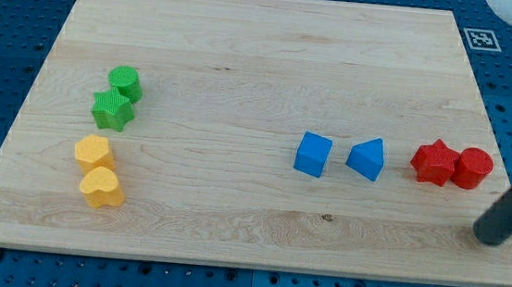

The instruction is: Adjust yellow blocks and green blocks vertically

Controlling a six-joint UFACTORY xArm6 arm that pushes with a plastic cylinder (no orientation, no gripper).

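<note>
Two green blocks sit at the view's left: a green cylinder (126, 83) and just below it a green star (112, 110), touching. Below them are two yellow blocks, a yellow block (93, 153) and a yellow heart (101, 188), also touching. The four form a rough column. My tip (490, 237) is at the view's lower right, far from the green and yellow blocks, just below the red blocks and not touching any block.
A blue cube (313, 154) and a blue triangular block (366, 159) lie right of centre. A red star (434, 162) and a red cylinder (471, 168) touch each other near the board's right edge (505, 165). A marker tag (481, 39) sits at the top right.
</note>
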